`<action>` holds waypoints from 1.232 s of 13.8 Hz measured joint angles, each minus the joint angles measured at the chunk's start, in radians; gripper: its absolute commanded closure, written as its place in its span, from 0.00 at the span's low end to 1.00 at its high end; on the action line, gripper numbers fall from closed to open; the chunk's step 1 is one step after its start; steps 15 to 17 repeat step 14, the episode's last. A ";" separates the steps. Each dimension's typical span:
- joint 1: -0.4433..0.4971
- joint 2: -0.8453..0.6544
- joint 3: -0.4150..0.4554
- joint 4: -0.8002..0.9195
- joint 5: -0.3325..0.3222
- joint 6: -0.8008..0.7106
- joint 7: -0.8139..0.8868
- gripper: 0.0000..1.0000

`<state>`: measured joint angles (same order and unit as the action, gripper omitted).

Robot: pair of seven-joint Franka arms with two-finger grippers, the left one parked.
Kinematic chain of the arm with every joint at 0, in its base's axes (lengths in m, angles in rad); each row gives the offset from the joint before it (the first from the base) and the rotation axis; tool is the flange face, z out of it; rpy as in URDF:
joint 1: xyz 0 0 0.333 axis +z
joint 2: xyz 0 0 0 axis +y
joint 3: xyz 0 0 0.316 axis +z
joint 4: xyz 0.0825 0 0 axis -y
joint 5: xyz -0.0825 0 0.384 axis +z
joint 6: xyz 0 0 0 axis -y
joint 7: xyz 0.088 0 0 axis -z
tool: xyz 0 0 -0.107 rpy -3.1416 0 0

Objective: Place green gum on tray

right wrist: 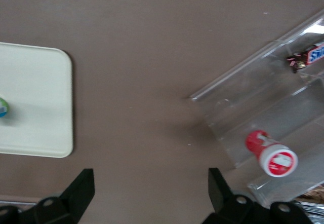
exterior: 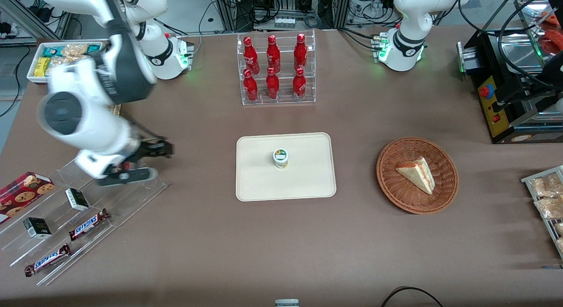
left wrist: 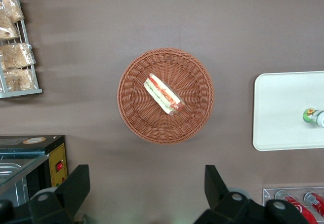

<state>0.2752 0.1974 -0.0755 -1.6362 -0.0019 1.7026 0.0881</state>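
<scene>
The green gum, a small white canister with a green-and-white lid, stands upright on the cream tray near its middle. It also shows in the left wrist view on the tray, and at the frame edge of the right wrist view on the tray. My gripper hangs open and empty above the bare table, between the tray and the clear acrylic stand, well apart from the gum. In the right wrist view the gripper has its jaws spread wide over brown tabletop.
A red-lidded canister lies on the clear stand, which holds Snickers bars and small boxes. A rack of red bottles stands farther from the camera than the tray. A wicker basket with a sandwich lies toward the parked arm's end.
</scene>
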 measured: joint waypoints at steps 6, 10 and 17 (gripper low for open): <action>-0.195 -0.104 0.065 -0.062 0.000 -0.001 -0.034 0.00; -0.262 -0.171 0.089 -0.074 0.000 -0.027 -0.054 0.00; -0.283 -0.227 0.089 -0.075 0.005 -0.115 -0.046 0.00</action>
